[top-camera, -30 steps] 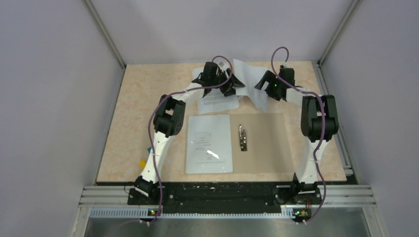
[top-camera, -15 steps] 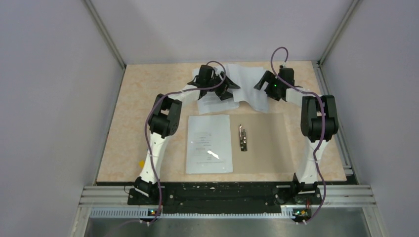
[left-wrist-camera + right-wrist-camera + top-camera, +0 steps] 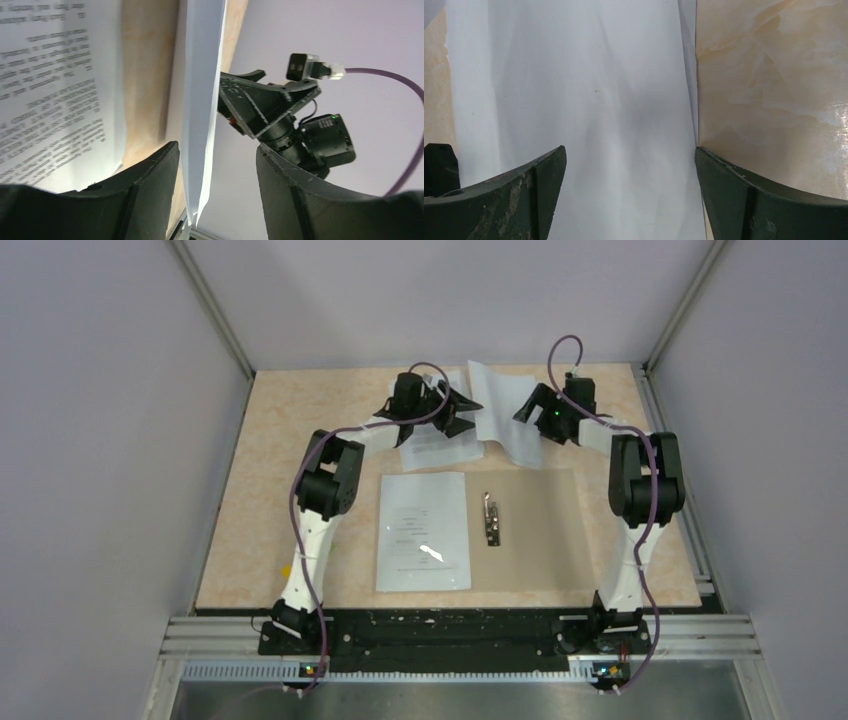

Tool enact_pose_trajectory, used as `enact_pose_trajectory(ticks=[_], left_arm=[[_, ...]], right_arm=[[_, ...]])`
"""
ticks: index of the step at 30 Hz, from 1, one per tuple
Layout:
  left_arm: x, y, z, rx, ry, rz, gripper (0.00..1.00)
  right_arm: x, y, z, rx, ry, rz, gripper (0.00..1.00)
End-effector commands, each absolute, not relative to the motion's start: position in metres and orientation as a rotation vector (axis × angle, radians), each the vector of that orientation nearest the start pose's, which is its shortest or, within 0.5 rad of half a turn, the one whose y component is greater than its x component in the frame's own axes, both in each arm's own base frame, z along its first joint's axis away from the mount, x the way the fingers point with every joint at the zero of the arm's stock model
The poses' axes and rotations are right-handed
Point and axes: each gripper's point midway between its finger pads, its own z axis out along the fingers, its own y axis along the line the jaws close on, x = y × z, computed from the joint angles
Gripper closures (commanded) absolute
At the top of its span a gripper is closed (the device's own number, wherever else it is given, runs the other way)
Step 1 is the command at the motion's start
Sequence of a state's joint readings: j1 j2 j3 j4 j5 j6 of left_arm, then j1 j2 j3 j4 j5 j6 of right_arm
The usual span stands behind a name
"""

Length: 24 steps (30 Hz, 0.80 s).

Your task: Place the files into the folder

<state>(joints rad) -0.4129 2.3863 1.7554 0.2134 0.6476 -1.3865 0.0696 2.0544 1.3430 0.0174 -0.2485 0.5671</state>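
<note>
The tan folder (image 3: 535, 530) lies open on the table with its metal clip (image 3: 490, 518) at the spine. One printed sheet (image 3: 423, 530) lies flat on its left half. More white sheets (image 3: 500, 405) lie buckled at the back of the table, partly raised between the two grippers. My left gripper (image 3: 460, 412) is open, and a standing sheet edge (image 3: 200, 125) runs between its jaws (image 3: 216, 150) without being pinched. A printed sheet (image 3: 50, 75) lies to its left. My right gripper (image 3: 527, 418) is open over a blank white sheet (image 3: 589, 100), which spans the gap between its jaws (image 3: 630, 152).
The speckled beige tabletop (image 3: 774, 75) shows to the right of the sheet. Grey walls and metal rails (image 3: 690, 530) enclose the table. The right arm's gripper and wrist camera (image 3: 280, 105) show close beyond the standing sheet in the left wrist view.
My left arm has swung a little to the left and turned its gripper. The loose sheets at the back have buckled up higher between the grippers. The right arm has hardly moved.
</note>
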Motion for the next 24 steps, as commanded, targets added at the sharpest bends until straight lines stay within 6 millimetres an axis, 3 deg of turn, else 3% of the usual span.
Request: enact_pose_trajectory(ticks=[1,12,24], left_arm=[[0.512,-0.377,0.176,-0.546,2.125,-1.821,0.38],[0.514,-0.382,0.172,-0.537,2.124,-1.829,0.39],[0.508,-0.371,0.099,-0.468,2.463,-1.349,0.44]], right_arm=[[0.504,0.111,0.033,0.429,2.368,0.619,0.01],[0.503,0.113,0.033,0.423,2.372,0.629,0.01],[0.502,0.116,0.033,0.413,2.37,0.656,0.01]])
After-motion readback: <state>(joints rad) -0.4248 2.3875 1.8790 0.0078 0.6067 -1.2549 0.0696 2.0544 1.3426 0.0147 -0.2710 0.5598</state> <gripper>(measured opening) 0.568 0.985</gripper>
